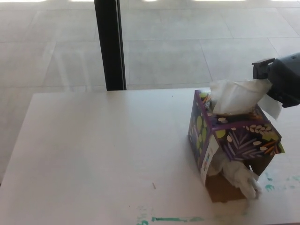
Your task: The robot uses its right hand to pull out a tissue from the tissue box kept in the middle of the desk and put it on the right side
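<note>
Nearest me, the tissue box's front panel is torn open, with crumpled tissue spilling onto the worktop. A light box means a sideways pull could drag or tip it. Up top, the next tissue stands out of the slot, its right corner inside my right robot hand. The fingers look closed on it, though the grip point is partly hidden. A thin pinch risks tearing or slipping. My left robot hand doesn't show.

Pale desk under patterned tissue box
</note>
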